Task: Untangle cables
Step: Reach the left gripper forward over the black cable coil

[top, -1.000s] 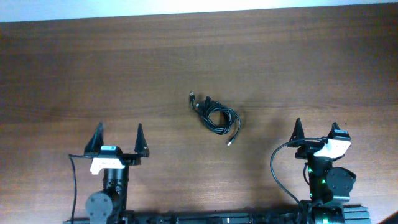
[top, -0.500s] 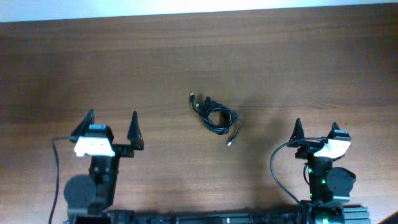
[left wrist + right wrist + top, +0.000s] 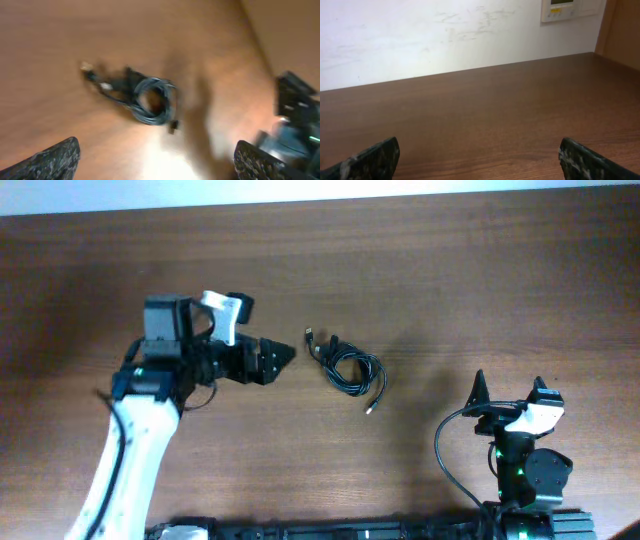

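Overhead: cables (image 3: 347,367) bundled mid-table (image 3: 450,290), bare wood around.

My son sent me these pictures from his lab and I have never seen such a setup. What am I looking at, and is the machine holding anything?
These are two robot arms at a brown wooden table. One picture comes from a camera above; the other two come from cameras on each arm's wrist, so the dark tips at their lower edges are that arm's own fingers. On the table lies a small knotted bundle of thin black cables. The left end effector has reached out beside the bundle, open and not touching it; its blurred wrist view shows the cables ahead. The right end effector waits open at the table's near edge, facing a wall. Nothing is held.
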